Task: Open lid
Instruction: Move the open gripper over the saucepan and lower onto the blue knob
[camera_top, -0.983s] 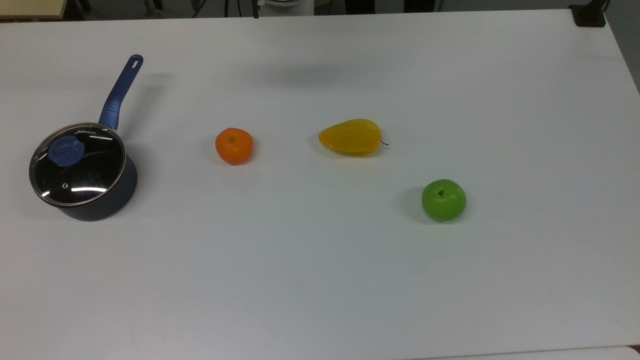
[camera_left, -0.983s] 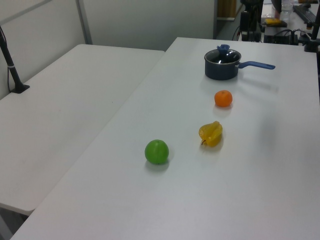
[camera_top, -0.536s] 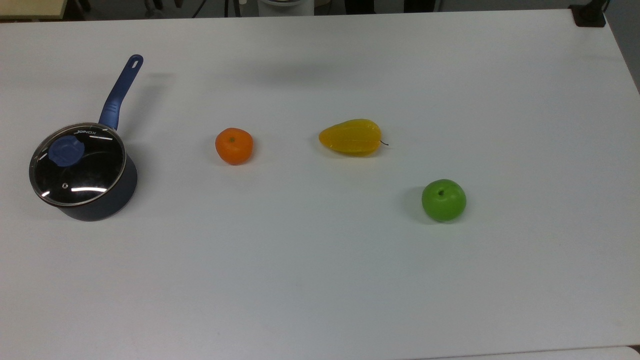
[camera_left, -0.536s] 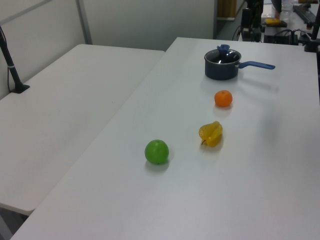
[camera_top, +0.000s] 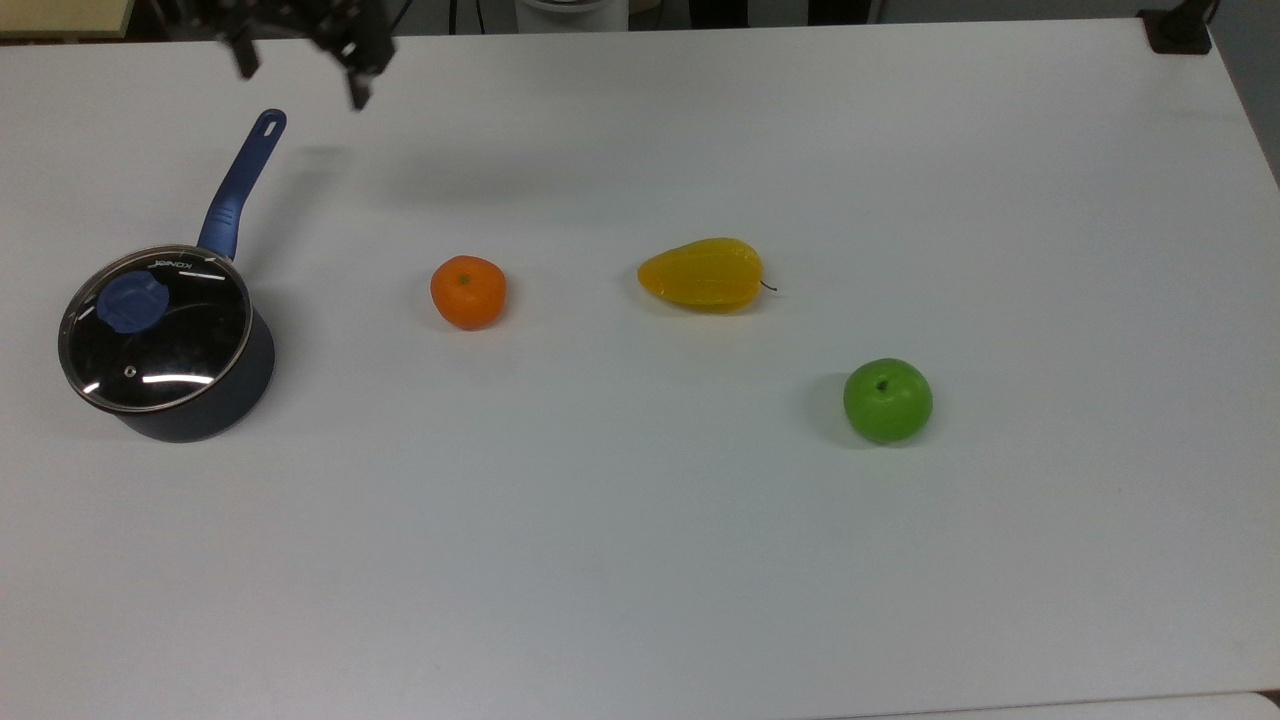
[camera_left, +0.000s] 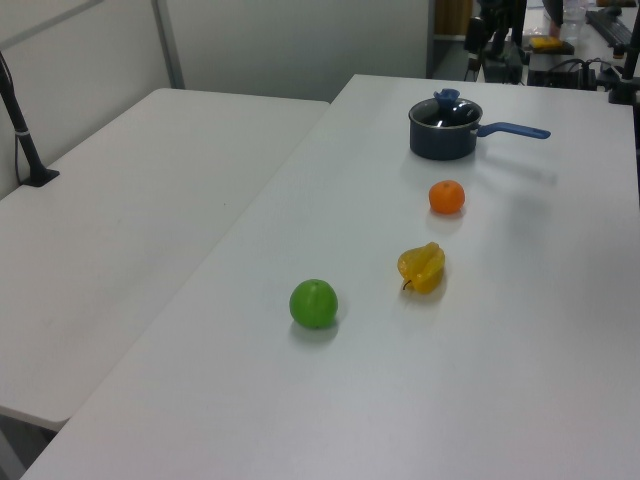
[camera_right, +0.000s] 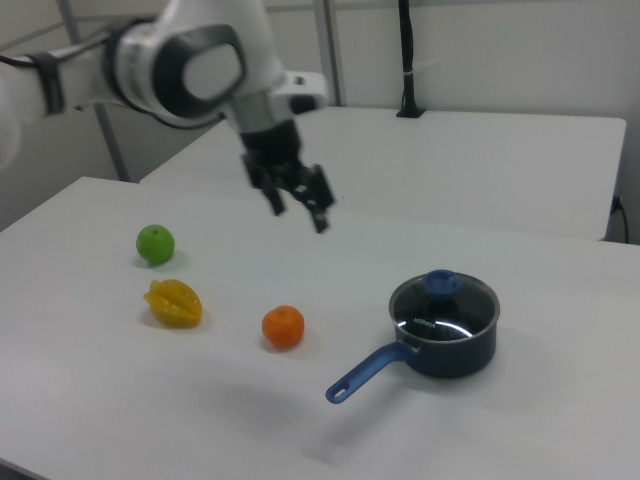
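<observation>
**Lid seated on the saucepan, gripper high and apart**

The lid (camera_top: 155, 328) sits closed on the dark saucepan (camera_top: 215, 400) at the left edge of the top view, its blue knob (camera_top: 132, 302) toward the lid's upper left and a small vent hole nearer the lower rim. In the right view the lid (camera_right: 444, 301) lies in the lower right part of the frame; in the left view it (camera_left: 446, 110) is at the upper right, far down the white table (camera_top: 700, 560).

The pan's blue handle (camera_top: 242, 180) runs up and to the right in the top view, toward the table's far edge. An orange (camera_top: 468, 291) sits to the right of the pan, well apart from it. Further right lie a yellow starfruit-like fruit (camera_top: 703, 274) and, lower right, a green apple (camera_top: 887, 400). Nothing rests on the lid or between it and the gripper.

The gripper (camera_top: 300, 75) shows at the top left of the top view, above the tip of the handle and well apart from the lid. In the right view the gripper (camera_right: 296, 205) hangs in the air in the upper middle of the frame, up and to the left of the lid, not touching anything. Its two fingers are spread with a clear gap between them, holding nothing.

The white arm (camera_right: 190, 60) reaches in from the upper left of the right view, with the wrist bent downward so that the fingers point down and slightly right.
</observation>
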